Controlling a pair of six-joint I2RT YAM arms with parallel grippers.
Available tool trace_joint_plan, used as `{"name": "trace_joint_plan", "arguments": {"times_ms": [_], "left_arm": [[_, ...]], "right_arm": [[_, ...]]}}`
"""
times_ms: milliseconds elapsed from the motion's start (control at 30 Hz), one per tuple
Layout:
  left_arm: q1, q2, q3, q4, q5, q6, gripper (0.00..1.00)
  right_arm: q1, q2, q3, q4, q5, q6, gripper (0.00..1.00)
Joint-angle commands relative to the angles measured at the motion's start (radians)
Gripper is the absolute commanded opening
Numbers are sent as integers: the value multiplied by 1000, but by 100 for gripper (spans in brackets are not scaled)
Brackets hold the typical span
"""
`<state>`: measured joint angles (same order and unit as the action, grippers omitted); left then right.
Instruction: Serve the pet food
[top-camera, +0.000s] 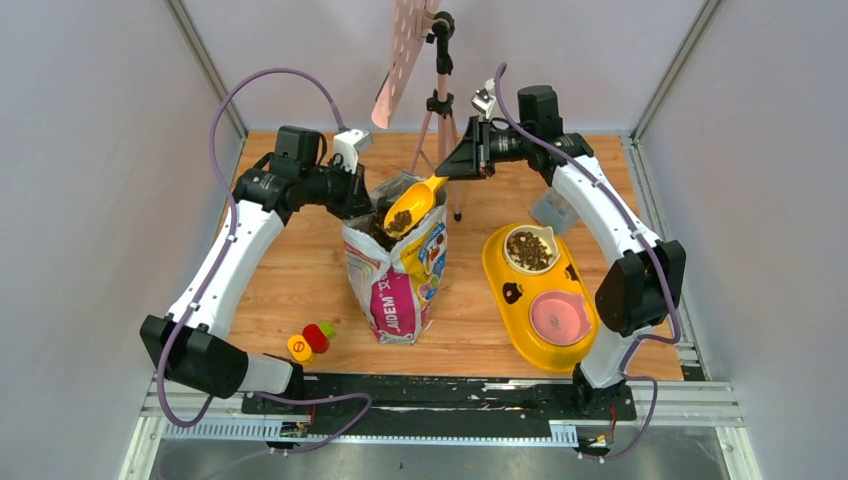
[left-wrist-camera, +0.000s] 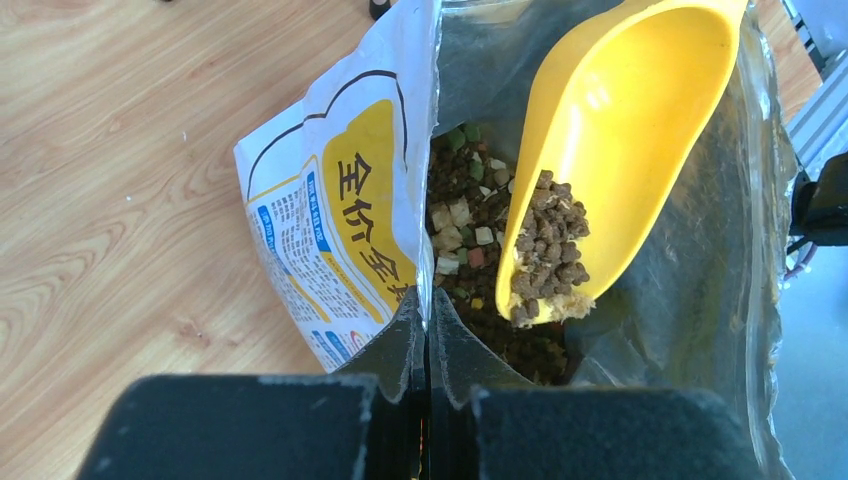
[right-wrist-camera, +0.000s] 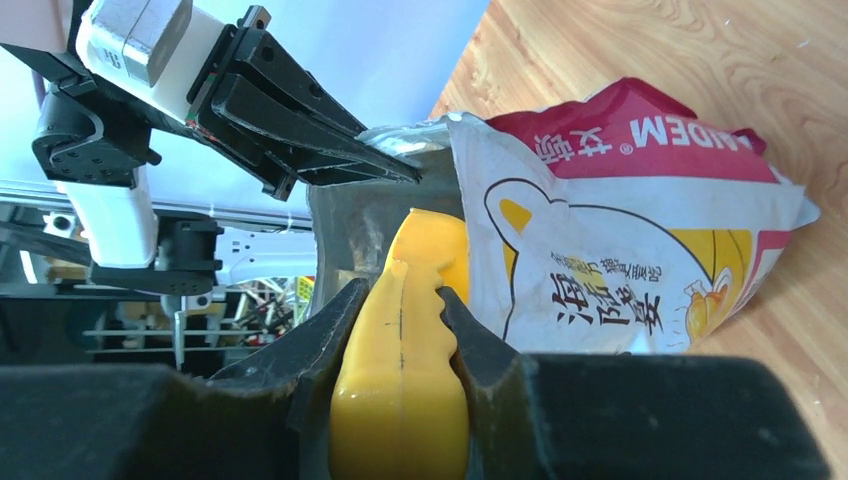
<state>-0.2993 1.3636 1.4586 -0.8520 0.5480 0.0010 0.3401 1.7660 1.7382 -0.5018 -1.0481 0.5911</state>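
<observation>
Right gripper (right-wrist-camera: 400, 293) clamped on the handle of the yellow scoop (left-wrist-camera: 640, 110), scoop held over the open bag (left-wrist-camera: 340, 220), pet food (left-wrist-camera: 548, 245) heaped in it, left gripper (left-wrist-camera: 427, 310) pinching the bag's rim, more kibble inside.

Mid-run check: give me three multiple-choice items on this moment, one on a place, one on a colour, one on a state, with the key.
1. Where is the scoop loaded with pet food?
A. at the open mouth of the bag
B. lying flat beside the bag
C. tucked behind the bag

2. What colour is the empty bowl in the feeder?
A. blue
B. pink
C. green

3. What is the left gripper doing?
A. hanging open
B. shut on the scoop
C. shut on the bag's rim

Key:
1 A, the top view shows it over the bag's mouth, its handle held by the right gripper.
2 B, that bowl is pink and bare.
3 C, the left wrist view shows its fingers pinching the bag's edge.
</observation>
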Motion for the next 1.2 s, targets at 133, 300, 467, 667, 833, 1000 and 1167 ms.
{"name": "trace_joint_plan", "arguments": {"times_ms": [133, 300, 467, 667, 833, 1000, 1167], "left_arm": [[-3, -46, 70, 79, 69, 49, 0], [-2, -54, 78, 54, 56, 71, 0], [-2, -53, 83, 43, 53, 77, 0], [-2, -40, 85, 51, 53, 72, 0], [-2, -31, 101, 41, 41, 84, 0], [-1, -21, 95, 21, 23, 124, 0], [-2, -3, 127, -26, -8, 176, 0]], "right_arm": [[-64, 47, -80, 207, -197, 262, 0], [-101, 70, -172, 381, -315, 474, 0], [-98, 78, -165, 378, -229, 513, 0], [-61, 117, -81, 334, -160, 487, 0], [-76, 130, -81, 335, -133, 505, 0], [-39, 211, 46, 321, -79, 501, 0], [-70, 194, 7, 365, -169, 540, 0]]}}
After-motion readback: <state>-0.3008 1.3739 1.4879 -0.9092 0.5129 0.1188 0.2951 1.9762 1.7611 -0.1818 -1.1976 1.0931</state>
